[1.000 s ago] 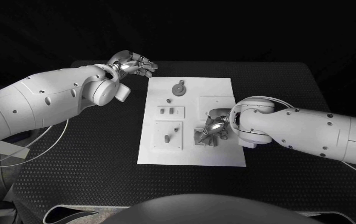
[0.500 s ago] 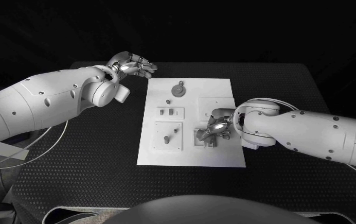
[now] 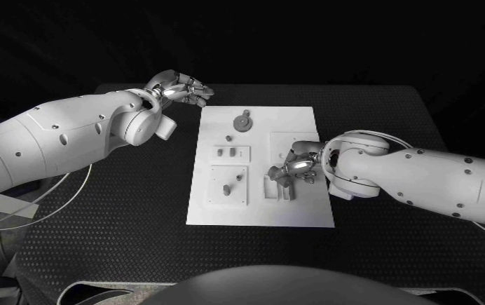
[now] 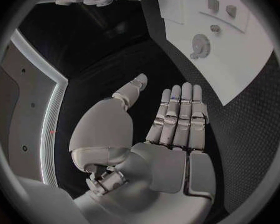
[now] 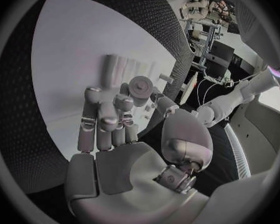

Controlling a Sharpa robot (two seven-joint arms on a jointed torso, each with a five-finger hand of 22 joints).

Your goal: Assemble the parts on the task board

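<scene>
Right wrist view, right robot hand (image 5: 124,117) pinching a round part (image 5: 140,87) (head view shows it too), left robot hand (image 4: 171,122) open, empty.

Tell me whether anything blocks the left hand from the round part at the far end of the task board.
Nothing visible does. The left hand hovers over the black table just off the task board, at its far left corner, holding nothing. Only bare board and table lie between it and the round part.

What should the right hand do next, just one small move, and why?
Probably lower the part toward the task board. The right hand pinches it above the board's right side, while the left hand waits open off the board.
</scene>
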